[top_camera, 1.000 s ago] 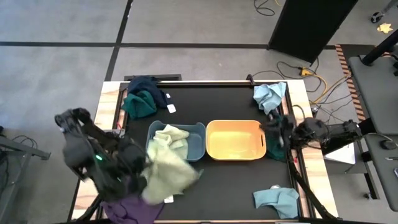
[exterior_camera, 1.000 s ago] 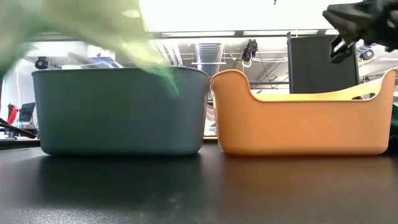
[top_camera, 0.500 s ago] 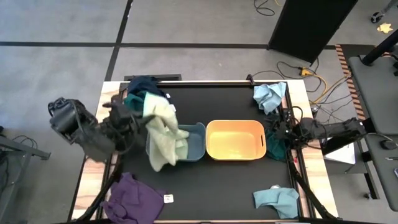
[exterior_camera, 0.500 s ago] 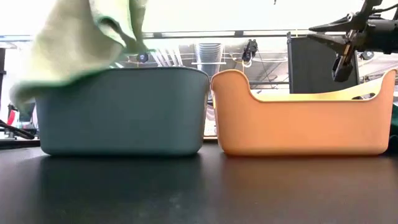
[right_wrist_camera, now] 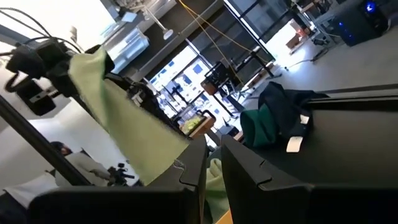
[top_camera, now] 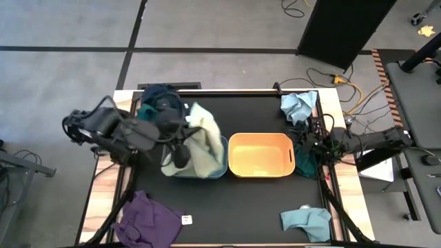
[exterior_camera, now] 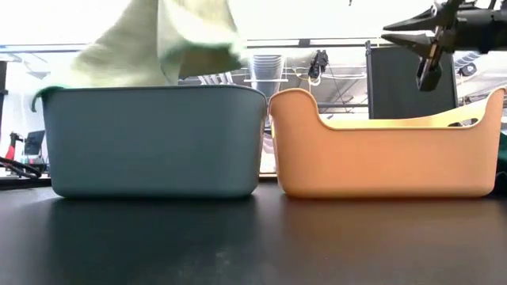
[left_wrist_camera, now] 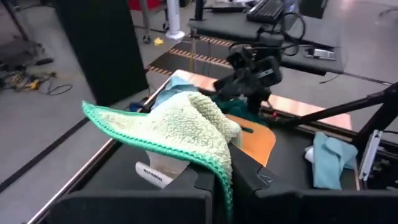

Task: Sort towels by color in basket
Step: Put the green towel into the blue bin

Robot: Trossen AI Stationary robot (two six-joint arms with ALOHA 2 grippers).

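A pale green towel point(top_camera: 201, 140) with a teal-stitched edge hangs from my left gripper point(top_camera: 178, 146) over the blue basket point(top_camera: 222, 160). In the low view the pale green towel point(exterior_camera: 162, 39) rises above the blue basket's rim point(exterior_camera: 150, 89). The orange basket point(top_camera: 262, 156) stands to its right. My right gripper point(top_camera: 302, 138) hovers slightly open and holding nothing past the orange basket's right end. On the table lie a purple towel point(top_camera: 148, 217), two light blue towels point(top_camera: 299, 107) point(top_camera: 306, 222), a dark teal towel point(top_camera: 306, 162) and navy and teal towels point(top_camera: 157, 96). My left gripper is shut on the pale green towel, which drapes over the fingers point(left_wrist_camera: 249, 177) and hides the place of contact. The stitched edge point(left_wrist_camera: 225, 168) runs down between them. The fingers slant a little downward toward the table's right. The towel's lower part hangs down behind the blue basket's rim.
My left arm point(top_camera: 110, 134) reaches in over the table's left edge, across the navy and teal towels. My right arm point(top_camera: 358, 143) reaches in across the right edge. Bare black tabletop point(top_camera: 234, 207) shows in front of both baskets.
My left gripper has swung the pale green towel from in front of the blue basket's near left corner toward the far edge, then right and up over the basket. The towel has swung along and now hangs over the basket. The purple towel has come fully into view. My right gripper has rolled.
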